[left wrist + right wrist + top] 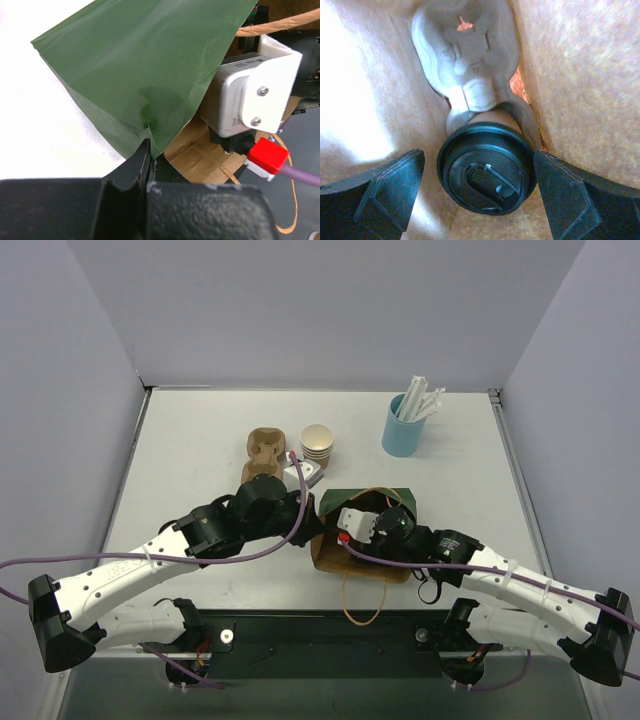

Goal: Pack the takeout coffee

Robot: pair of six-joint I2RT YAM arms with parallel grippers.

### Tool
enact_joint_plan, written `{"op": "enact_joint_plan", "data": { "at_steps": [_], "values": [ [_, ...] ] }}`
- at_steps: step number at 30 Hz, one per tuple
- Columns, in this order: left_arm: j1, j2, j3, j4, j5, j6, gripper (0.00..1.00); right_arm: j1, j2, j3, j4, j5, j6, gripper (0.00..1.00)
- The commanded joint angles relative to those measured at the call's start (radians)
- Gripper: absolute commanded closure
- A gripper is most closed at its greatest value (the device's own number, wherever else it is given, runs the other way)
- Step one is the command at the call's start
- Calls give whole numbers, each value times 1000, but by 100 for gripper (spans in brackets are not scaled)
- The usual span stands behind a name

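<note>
**Takeout coffee — bagged**

The small brown kraft-paper cup with round black plastic lid [487, 177] is sitting in a pale moulded pulp carrier [465, 55] inside the green paper bag with brown lining [135, 65]. The right gripper [479, 160] is hovering over it, jaws spread wide either side of the lid — gripping nothing. The left gripper [149, 155] is pinching the bag's edge, jaws closed on the paper.
</note>
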Motion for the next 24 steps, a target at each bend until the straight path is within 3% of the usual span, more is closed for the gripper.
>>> {"op": "enact_joint_plan", "data": {
  "at_steps": [1,13,24],
  "values": [
    [-4,-15,33,10,11,15,100,25,6,62,-17,37,35,5],
    [-4,-24,64,-43,6,7,100,88,22,108,-53,62,58,14],
    [-2,-26,113,-111,10,-25,100,120,43,169,-99,65,88,12]
  ]
}}
